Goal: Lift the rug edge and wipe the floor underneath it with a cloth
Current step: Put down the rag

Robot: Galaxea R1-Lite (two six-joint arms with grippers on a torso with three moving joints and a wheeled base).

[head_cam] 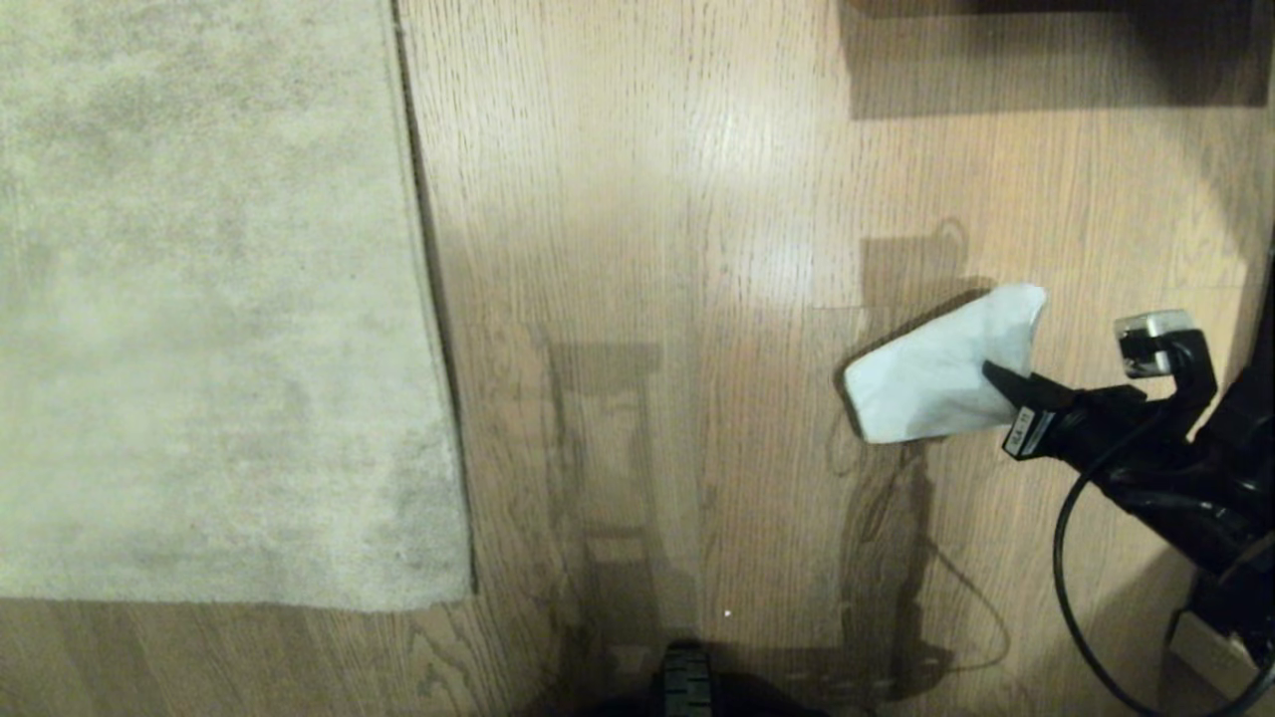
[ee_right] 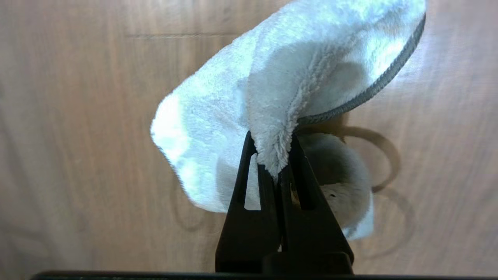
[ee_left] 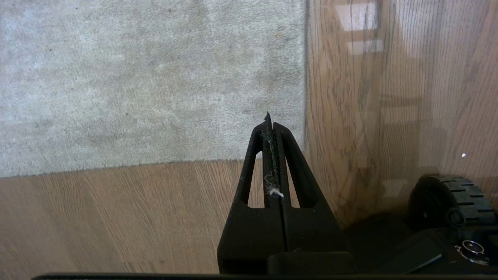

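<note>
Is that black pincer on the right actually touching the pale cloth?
Touching. The right wrist view shows the right pincer shut on a fold of the cloth, its fibres squeezed between the tips; the head view shows the cloth hanging from it.

- The rug lay on the floor at the robot's left, its rug edge running away from the robot to a near corner.
- The cloth hung above the bare floor at the right, well apart from the rug.
- The right gripper sat at the cloth's near right side.
- The left gripper hovered above the rug's near corner.
</note>
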